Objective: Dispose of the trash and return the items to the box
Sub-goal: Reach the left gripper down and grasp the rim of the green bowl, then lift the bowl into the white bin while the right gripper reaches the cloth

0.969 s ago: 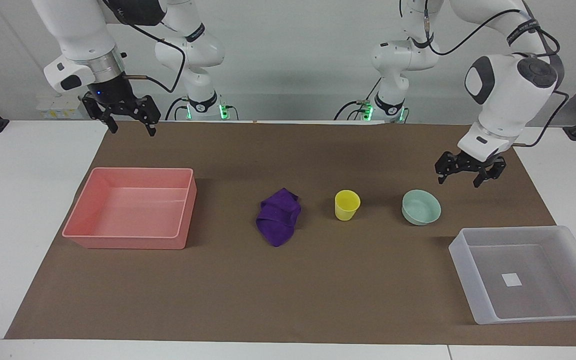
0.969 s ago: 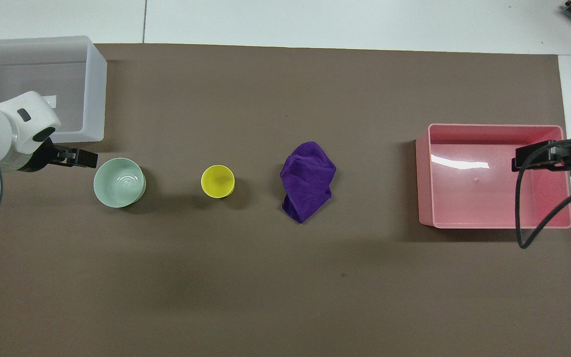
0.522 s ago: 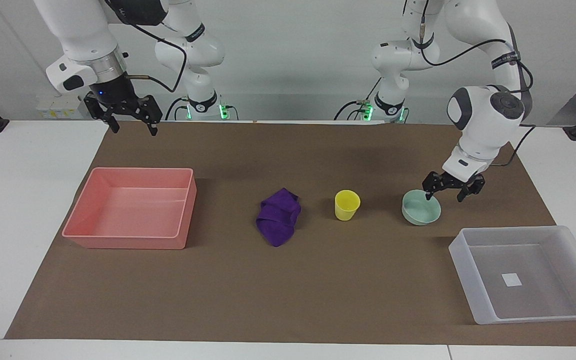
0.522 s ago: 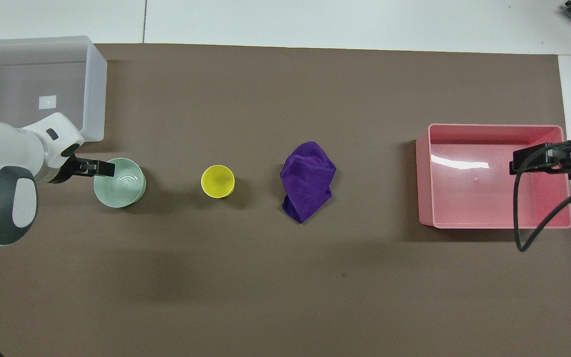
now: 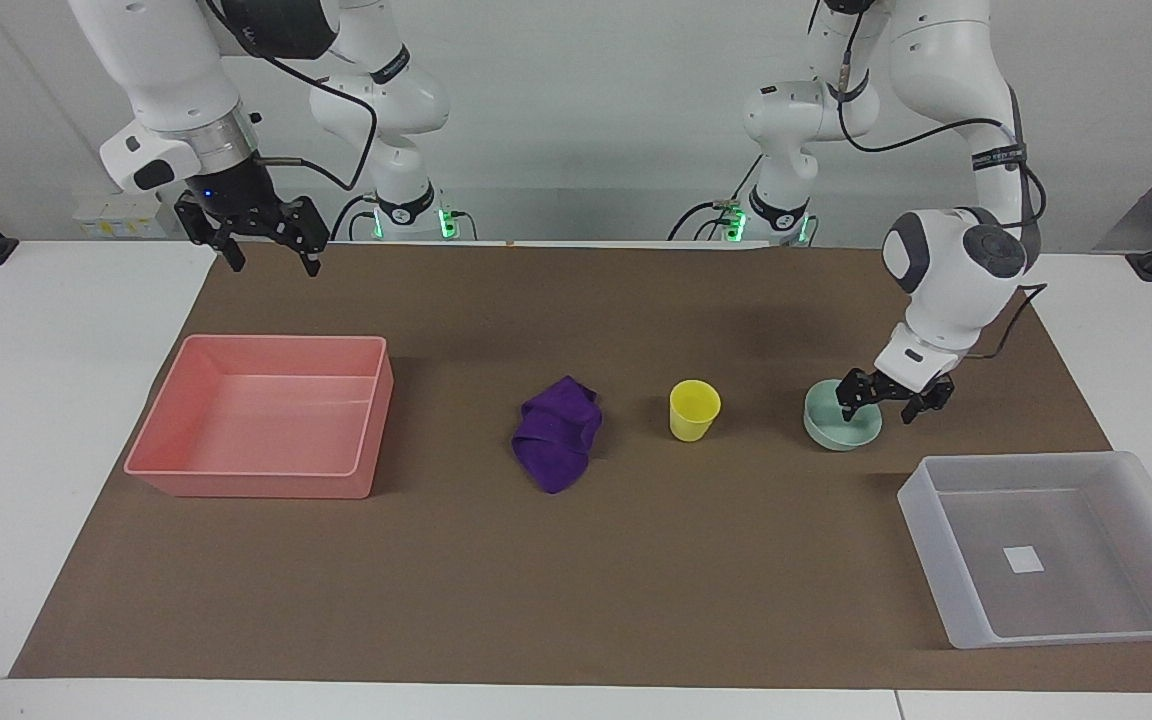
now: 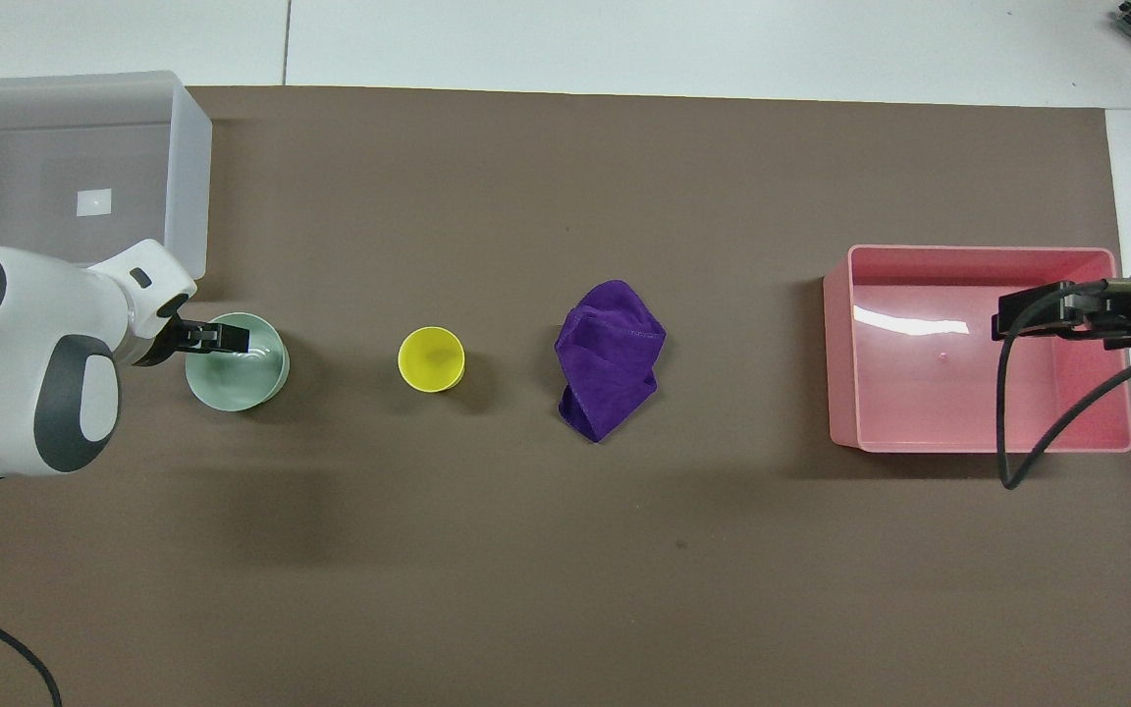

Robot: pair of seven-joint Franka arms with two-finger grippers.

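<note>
One camera looks from high across the table toward both robots, the other steeply down from above their end, and both share the brown mat (image 5: 576, 560) (image 6: 565, 550) and everything on it.

The rag (image 5: 557, 434) is soft, wrinkly cloth. The cup (image 5: 694, 409), bowl (image 5: 832, 428) and pink bin (image 5: 266, 415) look like smooth plastic. The box (image 5: 1056, 545) is cloudy, see-through plastic. The mat (image 5: 576, 560) is dull.

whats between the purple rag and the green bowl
Only the upright yellow cup stands between the rag and the bowl; the overhead view shows it plainly.
</note>
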